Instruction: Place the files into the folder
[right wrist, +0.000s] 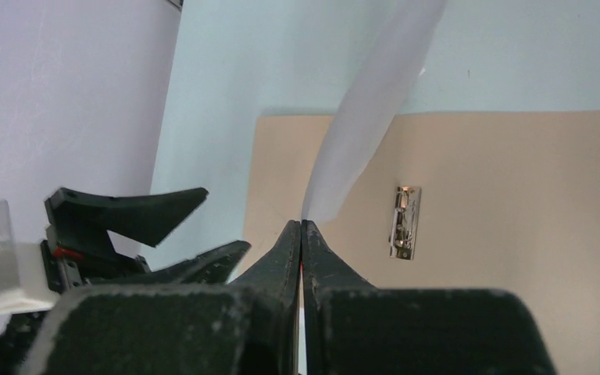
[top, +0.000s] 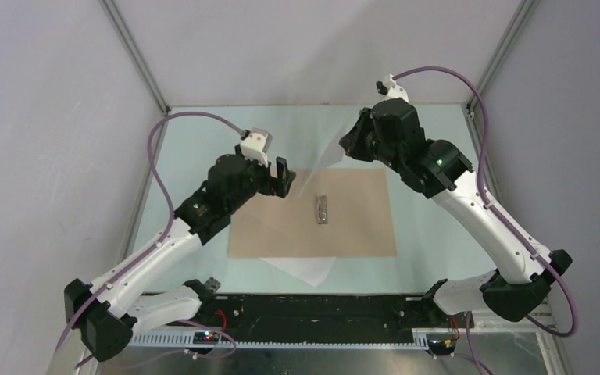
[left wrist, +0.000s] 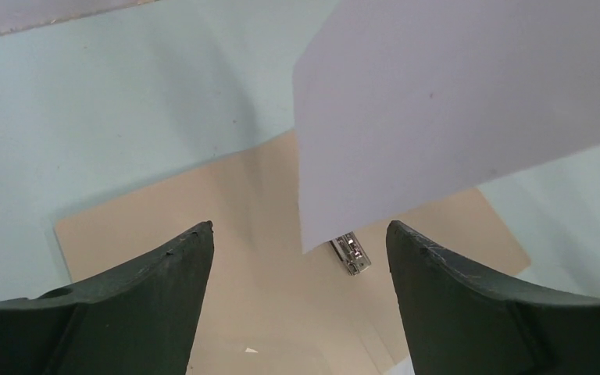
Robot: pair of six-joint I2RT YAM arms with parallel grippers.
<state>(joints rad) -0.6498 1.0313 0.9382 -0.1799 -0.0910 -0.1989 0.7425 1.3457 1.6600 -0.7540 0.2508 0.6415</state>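
Observation:
The tan folder [top: 312,215] lies open and flat mid-table, its metal clip [top: 322,209] at the centre. My right gripper [top: 345,145] is shut on the edge of a white sheet [top: 326,160] and holds it in the air over the folder's far edge. In the right wrist view the sheet [right wrist: 367,117] rises from the closed gripper [right wrist: 302,223] above the folder [right wrist: 508,195] and clip [right wrist: 406,223]. My left gripper [top: 285,178] is open and empty over the folder's far left corner. Its view shows the hanging sheet [left wrist: 453,101], folder [left wrist: 258,297] and clip [left wrist: 351,254] beyond the gripper [left wrist: 301,226].
Another white sheet [top: 305,269] sticks out from under the folder's near edge. The pale green table [top: 437,234] is walled by grey panels on the left, right and back. A black rail [top: 312,312] runs along the near edge between the arm bases.

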